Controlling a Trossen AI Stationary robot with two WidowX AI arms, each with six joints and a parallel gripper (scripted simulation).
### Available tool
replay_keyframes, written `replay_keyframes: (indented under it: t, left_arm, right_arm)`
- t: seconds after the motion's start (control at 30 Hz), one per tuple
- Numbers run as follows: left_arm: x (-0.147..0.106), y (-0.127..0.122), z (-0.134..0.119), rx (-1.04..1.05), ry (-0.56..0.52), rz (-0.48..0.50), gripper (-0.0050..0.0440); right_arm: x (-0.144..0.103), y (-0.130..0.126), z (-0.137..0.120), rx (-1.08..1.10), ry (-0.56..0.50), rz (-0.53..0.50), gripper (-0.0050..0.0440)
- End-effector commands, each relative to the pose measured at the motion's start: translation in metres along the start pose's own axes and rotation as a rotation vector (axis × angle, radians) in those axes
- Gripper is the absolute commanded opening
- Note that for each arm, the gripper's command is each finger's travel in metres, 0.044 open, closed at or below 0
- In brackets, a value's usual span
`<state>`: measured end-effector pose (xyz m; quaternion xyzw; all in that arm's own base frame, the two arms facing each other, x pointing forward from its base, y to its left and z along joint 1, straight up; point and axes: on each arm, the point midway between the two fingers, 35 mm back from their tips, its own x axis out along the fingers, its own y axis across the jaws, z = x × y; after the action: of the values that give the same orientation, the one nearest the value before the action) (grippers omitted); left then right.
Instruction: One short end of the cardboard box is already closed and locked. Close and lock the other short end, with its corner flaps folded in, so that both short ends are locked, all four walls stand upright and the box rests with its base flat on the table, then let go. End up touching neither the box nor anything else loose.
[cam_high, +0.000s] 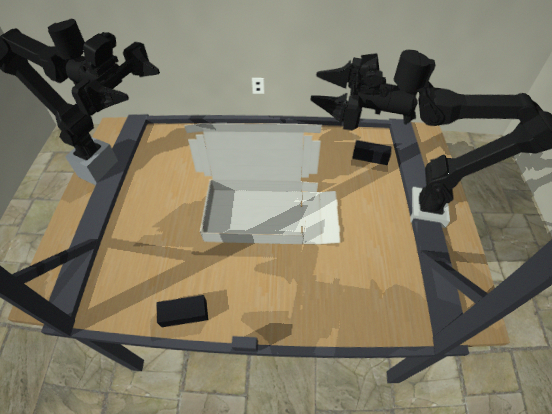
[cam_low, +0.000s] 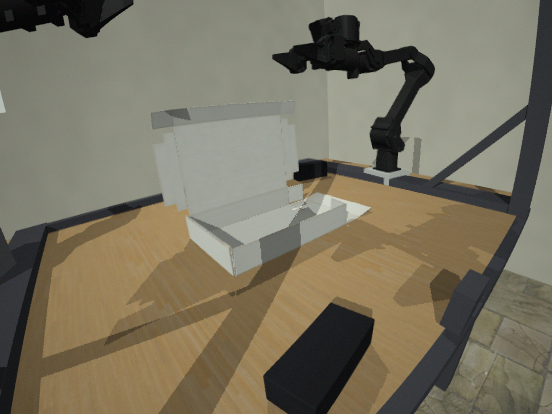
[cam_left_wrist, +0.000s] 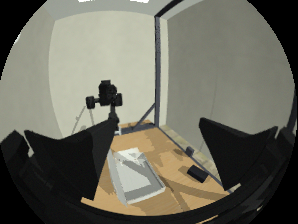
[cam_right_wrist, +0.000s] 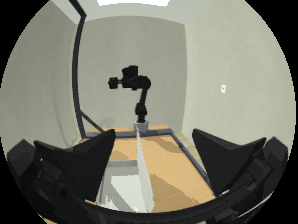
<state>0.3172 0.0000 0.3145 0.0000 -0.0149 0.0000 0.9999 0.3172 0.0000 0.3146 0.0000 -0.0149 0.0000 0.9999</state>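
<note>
The white cardboard box (cam_high: 250, 238) (cam_low: 280, 252) (cam_left_wrist: 131, 175) (cam_right_wrist: 127, 190) rests base down on the table. Its left short end (cam_high: 212, 212) (cam_low: 210, 244) stands upright. At the other short end the end flap (cam_high: 330, 220) (cam_low: 358, 208) lies out flat. The back corner flap (cam_high: 324, 186) (cam_low: 295, 193) points straight outward; how the front one sits is unclear. The lid (cam_high: 252, 155) (cam_low: 230, 162) stands raised behind. My left gripper (cam_high: 142, 84) (cam_left_wrist: 159, 122) is open and empty, high at the back left. My right gripper (cam_high: 315, 86) (cam_right_wrist: 155, 133) is open and empty, high at the back right.
A black block (cam_high: 182, 310) (cam_low: 320, 357) (cam_left_wrist: 197, 173) lies at the front left of the table. Another black block (cam_high: 371, 152) (cam_low: 310, 170) lies at the back right, near the lid. Dark frame bars (cam_high: 280, 120) edge the table.
</note>
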Motion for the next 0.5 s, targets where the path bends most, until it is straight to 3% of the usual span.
replay_keyframes:
  t: [0.0, 0.2, 0.43, 0.47]
  left_arm:
    - [0.001, 0.000, 0.007, 0.023, -0.008, 0.000, 0.0396]
    - [0.039, -0.006, -0.017, 0.377, 0.174, -0.037, 0.0252]
    - [0.076, -0.013, -0.052, 0.774, 0.362, -0.155, 0.0084]
    - [0.076, -0.013, -0.052, 0.774, 0.362, -0.155, 0.0084]
  right_arm:
    - [0.000, 0.001, 0.007, -0.027, -0.006, 0.003, 0.0393]
    - [0.021, 0.019, -0.019, -0.407, 0.196, 0.096, 0.0251]
    - [0.036, 0.040, -0.045, -0.851, 0.357, 0.286, 0.0251]
    - [0.036, 0.040, -0.045, -0.851, 0.357, 0.286, 0.0251]
